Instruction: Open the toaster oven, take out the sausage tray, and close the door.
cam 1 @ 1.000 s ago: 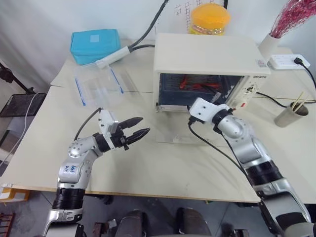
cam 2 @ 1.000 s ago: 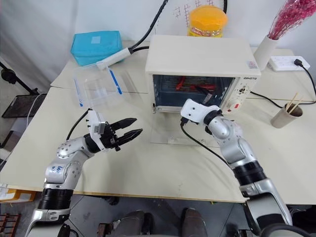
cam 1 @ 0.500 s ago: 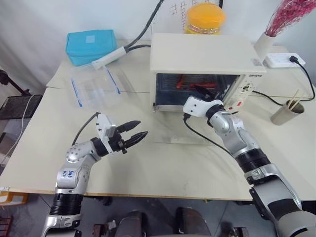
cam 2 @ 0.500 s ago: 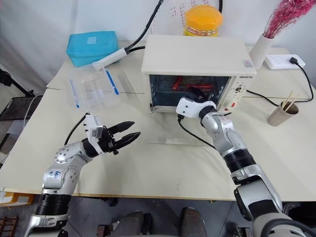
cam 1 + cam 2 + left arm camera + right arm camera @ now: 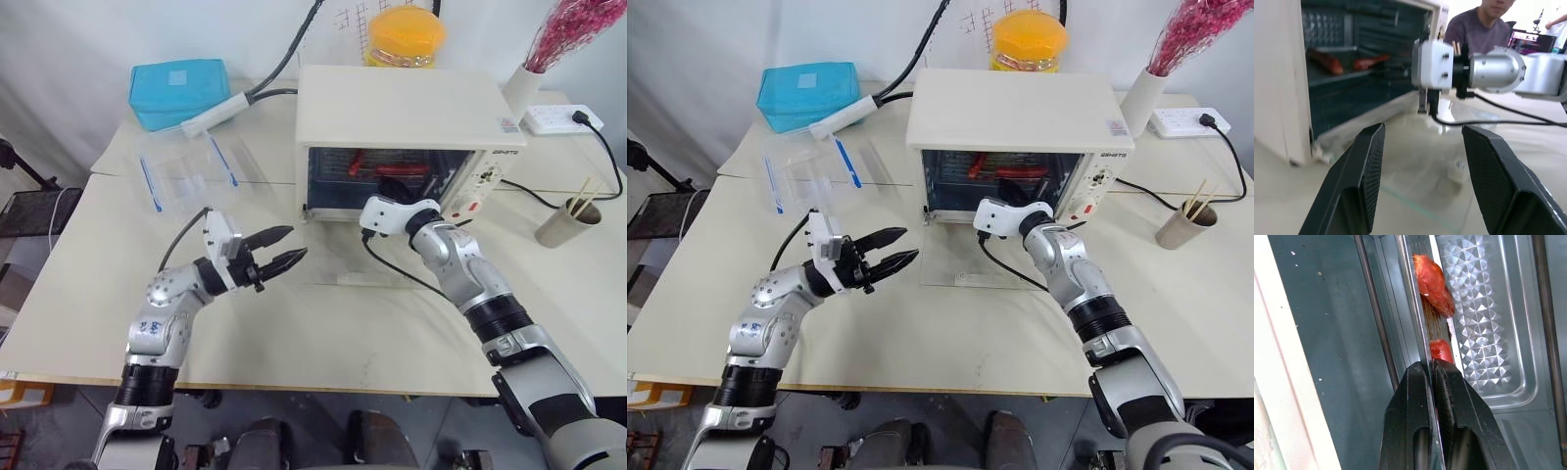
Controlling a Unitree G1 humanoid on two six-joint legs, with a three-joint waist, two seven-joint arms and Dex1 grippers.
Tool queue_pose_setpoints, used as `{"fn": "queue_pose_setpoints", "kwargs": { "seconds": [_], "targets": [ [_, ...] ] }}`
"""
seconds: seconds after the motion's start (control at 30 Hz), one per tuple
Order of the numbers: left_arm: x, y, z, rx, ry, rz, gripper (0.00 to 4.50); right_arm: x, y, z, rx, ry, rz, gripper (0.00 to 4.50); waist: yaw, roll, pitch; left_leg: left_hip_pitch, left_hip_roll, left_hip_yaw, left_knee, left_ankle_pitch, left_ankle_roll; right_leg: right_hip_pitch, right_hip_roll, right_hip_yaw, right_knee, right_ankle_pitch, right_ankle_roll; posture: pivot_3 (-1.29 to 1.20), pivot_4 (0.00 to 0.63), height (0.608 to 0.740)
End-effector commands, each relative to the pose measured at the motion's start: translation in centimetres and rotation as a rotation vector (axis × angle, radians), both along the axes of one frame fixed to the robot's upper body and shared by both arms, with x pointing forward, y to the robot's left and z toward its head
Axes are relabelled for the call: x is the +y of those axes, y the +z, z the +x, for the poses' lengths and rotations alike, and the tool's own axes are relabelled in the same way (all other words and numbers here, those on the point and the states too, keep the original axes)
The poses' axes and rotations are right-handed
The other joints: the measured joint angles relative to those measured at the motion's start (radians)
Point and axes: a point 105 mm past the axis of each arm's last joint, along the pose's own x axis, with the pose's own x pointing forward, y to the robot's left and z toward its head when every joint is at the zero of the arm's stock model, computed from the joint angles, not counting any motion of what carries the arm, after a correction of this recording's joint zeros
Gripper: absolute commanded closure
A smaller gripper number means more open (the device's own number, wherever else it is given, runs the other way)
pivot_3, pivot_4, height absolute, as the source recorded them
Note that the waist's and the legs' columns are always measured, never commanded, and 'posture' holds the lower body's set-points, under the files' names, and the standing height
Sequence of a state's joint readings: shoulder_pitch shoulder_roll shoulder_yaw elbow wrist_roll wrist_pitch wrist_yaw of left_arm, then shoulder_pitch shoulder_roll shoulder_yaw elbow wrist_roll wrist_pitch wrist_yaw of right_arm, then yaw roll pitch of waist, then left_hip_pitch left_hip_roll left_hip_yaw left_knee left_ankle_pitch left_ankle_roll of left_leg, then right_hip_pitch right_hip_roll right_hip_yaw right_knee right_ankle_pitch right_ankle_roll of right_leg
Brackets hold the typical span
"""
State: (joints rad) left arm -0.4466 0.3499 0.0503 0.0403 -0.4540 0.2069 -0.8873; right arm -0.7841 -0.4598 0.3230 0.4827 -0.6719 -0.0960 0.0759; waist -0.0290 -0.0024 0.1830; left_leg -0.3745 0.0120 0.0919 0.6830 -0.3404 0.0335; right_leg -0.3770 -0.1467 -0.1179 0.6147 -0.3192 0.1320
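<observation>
Two end effectors share the work around the toaster oven (image 5: 407,132), which stands at the back of the desk (image 5: 323,333) and serves as landmark here. The door (image 5: 970,259) lies dropped flat in front of the oven's mouth, so the cavity is open for reaching. The right end effector (image 5: 1431,377) is pushed into that mouth with its fingers pinched together on the thin front rim of the sausage tray (image 5: 1437,325), a grip that looks meant for sliding the tray out. The tray sits inside the oven on its rack, red sausages on it. The left end effector (image 5: 277,259) hangs in front and to the left of the oven, fingers apart and holding nothing, probably waiting to support the tray. Most of the tray is hidden in the dark cavity, and how many sausages it carries cannot be told.
</observation>
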Motion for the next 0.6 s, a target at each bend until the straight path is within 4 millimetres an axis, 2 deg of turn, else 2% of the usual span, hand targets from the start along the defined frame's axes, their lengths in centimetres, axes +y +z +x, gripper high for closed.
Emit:
{"fn": "queue_pose_setpoints", "kwargs": {
  "seconds": [0.03, 0.17, 0.27, 0.43, 0.53, 0.6],
  "targets": [
    [-1.3, 2.1, 1.0, -0.070, -0.024, -0.022, 1.85, 1.2, 3.5, -0.4, -0.114, 0.058, 0.057, 4.48, 0.000, 0.000, 0.000, 0.000, 0.000, 0.000, 0.000, 0.000, 0.000, 0.000, 0.000, 0.000, 0.000, 0.000, 0.000, 0.00, 0.150, 0.740],
    [-2.0, 5.0, 3.3, -0.125, -0.012, -0.067, 1.85, 1.8, 4.6, -0.6, -0.141, 0.093, 0.040, 4.48, -0.004, 0.000, 0.000, -0.001, 0.000, 0.000, 0.000, 0.000, 0.000, -0.001, 0.001, 0.000, 0.000, 0.000, 0.000, 0.00, 0.150, 0.740],
    [-2.0, 6.8, 4.9, -0.137, 0.013, -0.104, 1.85, 1.9, 4.3, -0.8, -0.110, 0.119, 0.032, 4.48, -0.008, 0.000, 0.000, -0.001, 0.000, 0.001, -0.002, 0.000, 0.000, -0.002, 0.001, -0.001, 0.000, 0.000, 0.000, 0.00, 0.150, 0.740],
    [-2.3, 7.0, 6.2, -0.131, 0.021, -0.090, 1.85, 1.8, 4.0, -1.5, -0.096, 0.136, 0.017, 4.48, -0.006, -0.001, 0.000, -0.002, 0.000, 0.000, -0.002, 0.000, 0.000, -0.002, 0.001, -0.003, -0.001, 0.000, 0.000, 0.00, 0.150, 0.740],
    [-2.5, 7.0, 6.2, -0.122, 0.006, -0.094, 1.85, 1.5, 3.9, -2.4, -0.103, 0.131, 0.031, 4.48, -0.002, -0.001, 0.000, -0.003, 0.000, 0.000, -0.002, 0.000, 0.000, -0.002, 0.001, -0.003, -0.001, 0.000, 0.000, 0.00, 0.150, 0.740],
    [-2.5, 6.7, 6.3, -0.097, 0.011, -0.097, 1.85, 1.8, 3.6, -3.7, -0.113, 0.147, 0.038, 4.48, -0.001, -0.001, 0.000, -0.003, 0.000, 0.000, -0.002, 0.000, 0.000, -0.003, 0.001, -0.003, -0.001, 0.000, 0.000, 0.00, 0.150, 0.740]
  ]
}}
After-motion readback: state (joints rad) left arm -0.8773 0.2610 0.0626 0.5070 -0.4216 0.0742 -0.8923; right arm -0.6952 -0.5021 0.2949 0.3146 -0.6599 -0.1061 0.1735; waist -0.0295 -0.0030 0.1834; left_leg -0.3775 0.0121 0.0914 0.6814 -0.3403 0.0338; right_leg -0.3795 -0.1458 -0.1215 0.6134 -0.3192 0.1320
